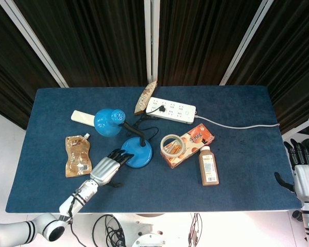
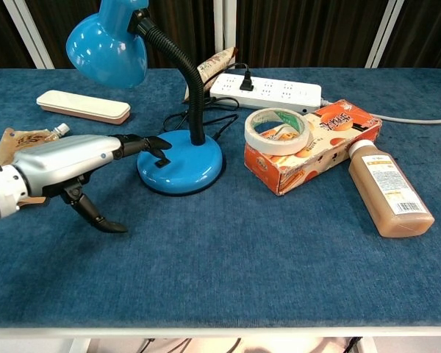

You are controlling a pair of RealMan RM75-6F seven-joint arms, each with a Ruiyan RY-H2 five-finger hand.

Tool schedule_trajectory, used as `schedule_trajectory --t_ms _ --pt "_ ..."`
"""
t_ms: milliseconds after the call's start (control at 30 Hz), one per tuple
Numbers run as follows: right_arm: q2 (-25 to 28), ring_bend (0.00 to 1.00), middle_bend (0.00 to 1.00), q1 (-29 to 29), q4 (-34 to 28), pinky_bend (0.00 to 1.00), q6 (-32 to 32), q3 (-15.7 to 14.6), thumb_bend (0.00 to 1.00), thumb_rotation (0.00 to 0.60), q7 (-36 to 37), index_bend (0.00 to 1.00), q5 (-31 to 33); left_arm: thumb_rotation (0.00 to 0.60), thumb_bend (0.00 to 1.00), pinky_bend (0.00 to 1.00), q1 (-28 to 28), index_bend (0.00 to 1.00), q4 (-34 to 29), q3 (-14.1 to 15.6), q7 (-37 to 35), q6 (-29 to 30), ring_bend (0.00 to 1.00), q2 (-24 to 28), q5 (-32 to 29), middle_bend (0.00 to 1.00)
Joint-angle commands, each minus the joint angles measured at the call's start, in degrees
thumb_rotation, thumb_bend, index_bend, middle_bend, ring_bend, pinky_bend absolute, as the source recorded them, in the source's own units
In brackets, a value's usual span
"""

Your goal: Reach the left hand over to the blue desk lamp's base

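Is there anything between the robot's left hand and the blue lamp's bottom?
Nothing. In the chest view the left hand has its fingers right over the lamp base.

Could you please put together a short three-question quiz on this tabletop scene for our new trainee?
1. True or false: the roll of tape lies on top of the orange box.
2. Which object lies nearest the brown bottle? A) white power strip B) orange box C) flat white case
3. Fill in: the fingertips of the left hand are over the rim of the blue lamp's ____.

Key
1. True: the tape rests on the box's top face.
2. B: the bottle's cap end is right beside the box.
3. Base: the fingers reach it from the lamp's left side, with the thumb hanging below.
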Motion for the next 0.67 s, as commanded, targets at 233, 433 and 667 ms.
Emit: schedule_trajectory --t_ms 233,433,667 --pt "0.34 0.0 0.0 -0.05 -0.44 0.0 0.33 -0.02 0.2 0.6 0.49 0.0 -0.52 0.6 0.12 0.02 10.05 0.04 -11.29 3.65 5.22 13.44 0.0 13.7 -1.38 0.07" --pt "0.35 0.0 0.0 0.09 -0.98 0.0 0.59 -0.01 0.2 0.6 0.02 0.0 -1.11 0.6 0.09 0.02 17.33 0.05 -11.55 3.49 5.12 24.51 0.0 21.61 -2.71 0.07" --pt "0.06 0.0 0.0 0.5 -1.69 0.0 0.66 -0.38 0.2 0.6 -3.33 0.0 -2.27 0.6 0.02 0.02 22.38 0.05 -8.98 0.72 3.0 33.24 0.0 25.48 -3.44 0.05"
